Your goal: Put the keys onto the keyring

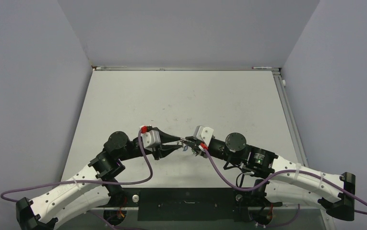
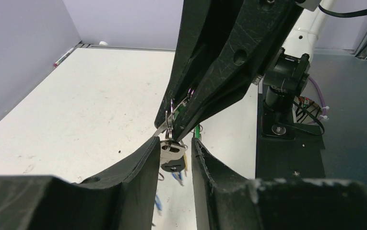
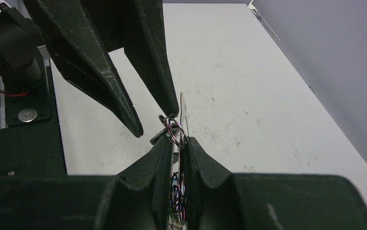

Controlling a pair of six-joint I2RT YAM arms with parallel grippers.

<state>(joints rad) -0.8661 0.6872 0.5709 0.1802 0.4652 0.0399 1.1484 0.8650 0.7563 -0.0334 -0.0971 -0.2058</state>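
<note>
Left gripper (image 2: pixel 174 143) fingers are seen apart at the bottom middle of the left wrist view, clamped on nothing. The flat silver head of one of the keys (image 2: pixel 171 149) hangs in the gap between them, with a black piece just under it. It lies close against the finger on the left of the frame; whether it is touched cannot be told. In the right wrist view the same two fingers come down from the upper left, and the tip of one is set just beside the keyring (image 3: pixel 174 128), a thin wire loop at the centre of the frame. Directly below that loop the right gripper (image 3: pixel 178 142) is pressed together on the keys. A flat silver blade stands up out of the pinch, and blue and purple loops are glimpsed lower in the narrow slit. Whether the keyring itself is also pinched cannot be told. From above, both grippers are met tip to tip just below the centre of the frame, with the small bunch held over the white table (image 1: pixel 181 96). A purple cable (image 1: pixel 145 165) is looped from each wrist toward the bottom corners.
</note>
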